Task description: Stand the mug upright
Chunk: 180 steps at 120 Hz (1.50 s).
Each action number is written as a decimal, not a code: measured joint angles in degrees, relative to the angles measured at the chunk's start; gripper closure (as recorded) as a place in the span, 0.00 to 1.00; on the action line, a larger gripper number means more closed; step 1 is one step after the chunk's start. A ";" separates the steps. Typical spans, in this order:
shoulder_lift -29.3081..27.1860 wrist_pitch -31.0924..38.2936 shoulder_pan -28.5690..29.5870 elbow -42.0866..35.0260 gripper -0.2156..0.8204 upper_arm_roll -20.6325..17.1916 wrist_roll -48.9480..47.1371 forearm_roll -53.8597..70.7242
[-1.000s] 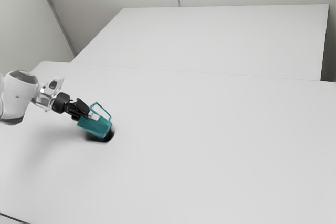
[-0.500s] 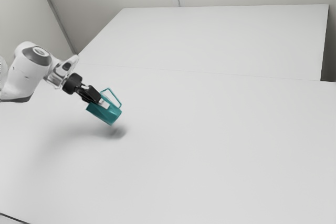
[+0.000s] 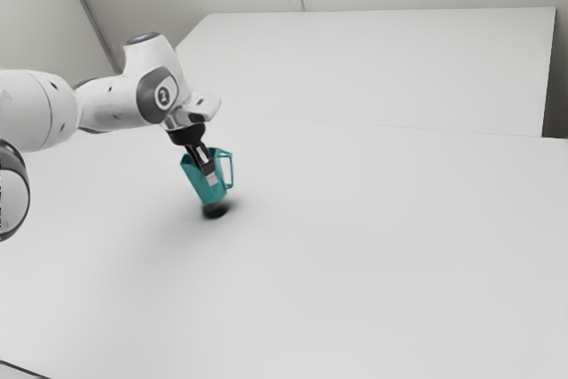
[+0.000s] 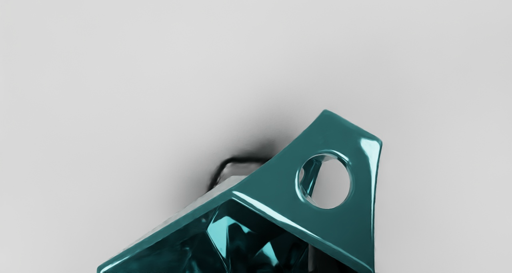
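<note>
In the exterior view my gripper [image 3: 209, 177] points down at the teal mug [image 3: 203, 193] and is shut on its side wall. The mug leans: its mouth faces up and toward the exterior view's left, with the handle on the exterior view's right. A dark shadow lies close under the base; I cannot tell whether base and table touch. From the wrist view I look into the mouth of the mug [image 4: 340, 133], past the handle's top with its round hole. A dark strip inside, seemingly one finger [image 4: 316, 261], shows at the bottom edge; the mug wall hides the rest.
The white table [image 3: 355, 246] spreads around the mug on all sides. Behind it stands another pale surface [image 3: 373, 68], with walls beyond. A dark cable-like line [image 3: 25, 370] crosses the exterior view's lower left corner.
Held in my gripper, the mug has moved toward the exterior view's right and turned from strongly tilted to nearer upright. My hand has swung to point more steeply down.
</note>
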 joint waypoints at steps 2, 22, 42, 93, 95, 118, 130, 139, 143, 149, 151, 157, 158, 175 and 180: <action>0.16 0.62 -0.47 0.00 0.97 -0.02 -0.55 0.92; 1.95 7.19 -3.10 -0.14 0.97 -0.04 -5.64 6.44; 3.42 12.98 -4.40 -0.37 0.97 0.05 -9.91 8.59; 6.75 17.66 -4.46 -0.30 0.95 0.04 -17.56 9.26; 6.76 17.70 -4.46 -0.28 0.91 0.04 -17.72 9.26; 6.39 17.76 -4.46 -0.06 0.53 0.04 -19.21 9.50; 5.60 17.48 -4.46 0.02 0.41 0.17 -19.81 9.67; 4.49 16.93 -4.46 0.04 0.35 0.25 -20.21 9.73; 3.71 16.57 -4.46 0.04 0.33 0.27 -20.37 9.75; 2.08 15.89 -4.46 0.02 0.30 0.29 -20.60 9.77; 1.34 15.58 -4.46 0.01 0.30 0.29 -20.67 9.78; -0.95 14.46 -4.50 -0.02 0.28 0.29 -20.89 9.78; -1.33 14.22 -4.50 -0.02 0.27 0.29 -20.93 9.78; -7.10 8.89 -4.48 0.04 0.24 0.39 -21.55 9.65; -8.19 7.26 -4.35 0.05 0.24 0.48 -21.69 9.60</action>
